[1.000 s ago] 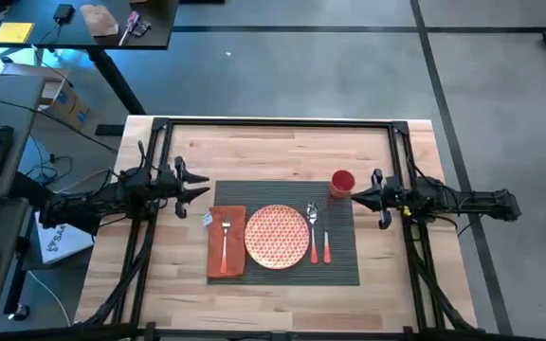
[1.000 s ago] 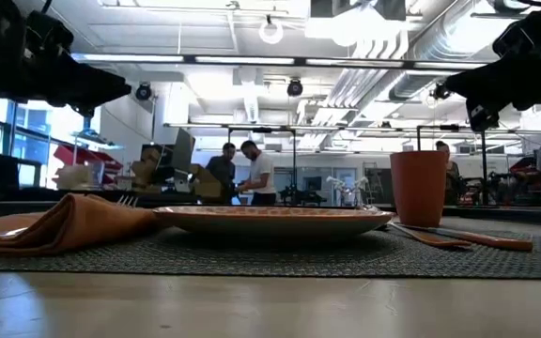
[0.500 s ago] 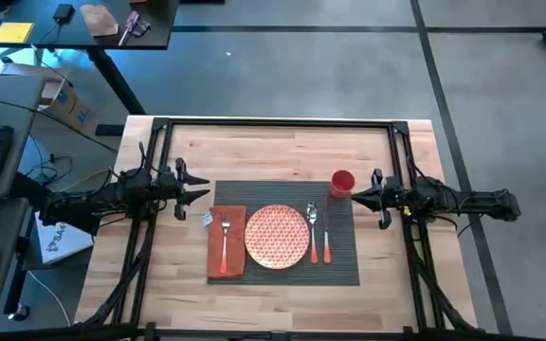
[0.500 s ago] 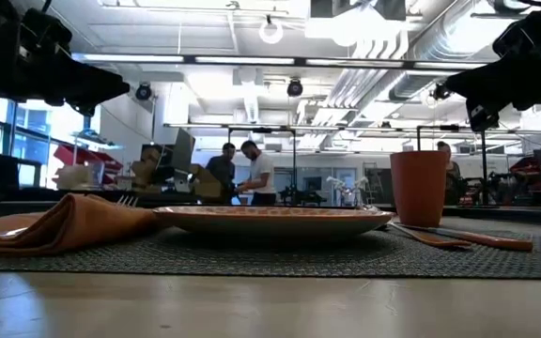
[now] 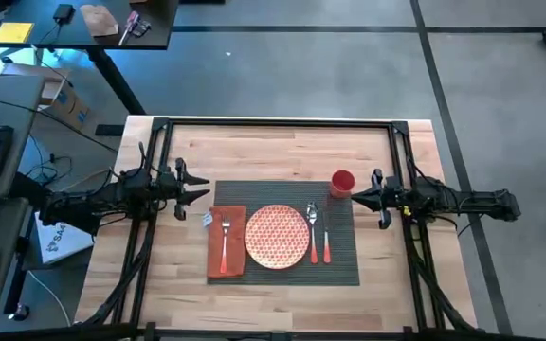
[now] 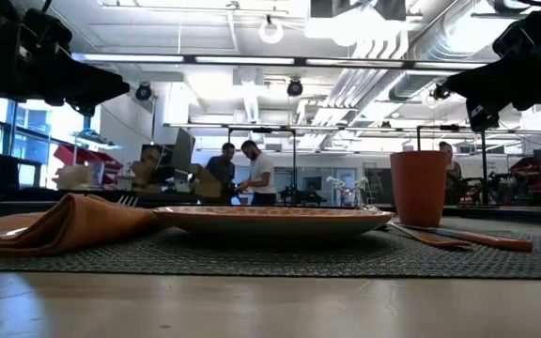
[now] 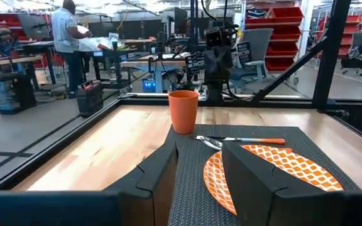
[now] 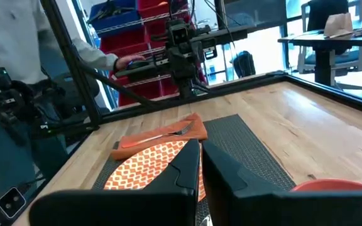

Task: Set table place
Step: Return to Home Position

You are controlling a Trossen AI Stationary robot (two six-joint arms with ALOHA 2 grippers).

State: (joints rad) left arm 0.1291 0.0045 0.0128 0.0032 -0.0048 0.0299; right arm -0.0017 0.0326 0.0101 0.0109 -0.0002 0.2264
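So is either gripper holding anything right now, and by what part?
Nothing is held. The left gripper hangs empty beside the placemat, and the right gripper is empty beside the cup.

Table (image 5: 282,147) count: one mat (image 5: 344,267), one plate (image 5: 276,236), one napkin (image 5: 236,258), one cup (image 5: 342,182), three cutlery pieces, namely one fork (image 5: 224,237), one spoon (image 5: 313,229) and one other utensil (image 5: 326,244).

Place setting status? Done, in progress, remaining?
Done: plate centred on the placemat, napkin with a fork on it to one side, two more pieces of cutlery on the other, cup at the mat's corner. In hand: nothing; the left end effector and right end effector hover empty at the mat's short edges. Left: no item looks missing, likely only parking the arms.
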